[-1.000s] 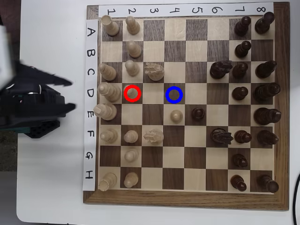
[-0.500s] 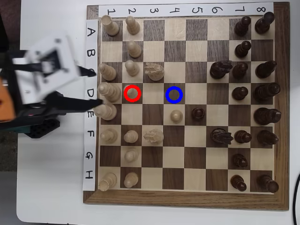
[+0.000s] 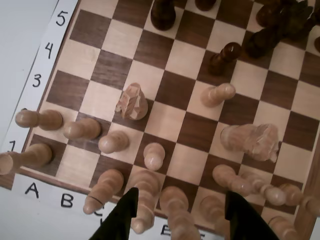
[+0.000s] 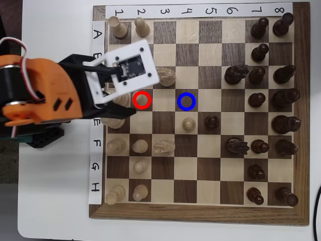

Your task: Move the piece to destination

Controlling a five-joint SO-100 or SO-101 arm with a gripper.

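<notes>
The piece (image 4: 142,100), a pale pawn, stands inside the red ring (image 4: 141,92) on row D in the overhead view, two squares short of the destination (image 4: 186,101), the dark square under the blue ring, which is bare. The tool (image 3: 181,202) hangs above the pale back row at the board's lettered edge, its two dark fingers apart and empty in the wrist view, with tall pale pieces rising between and beside them. In that view the pawn (image 3: 154,155) stands just beyond the fingertips, ahead and a little left of their gap. The crowding is the main risk: the tall back-row piece (image 3: 146,192) sits almost against the left finger (image 3: 122,215), so a descent from here could knock it or its neighbours over. The fingers could also close on the wrong pale pawn (several stand alike along that column). During the carry, the pale knight (image 4: 168,75) beside the route and the lone pawn (image 4: 188,123) next to the blue ring could be clipped.
</notes>
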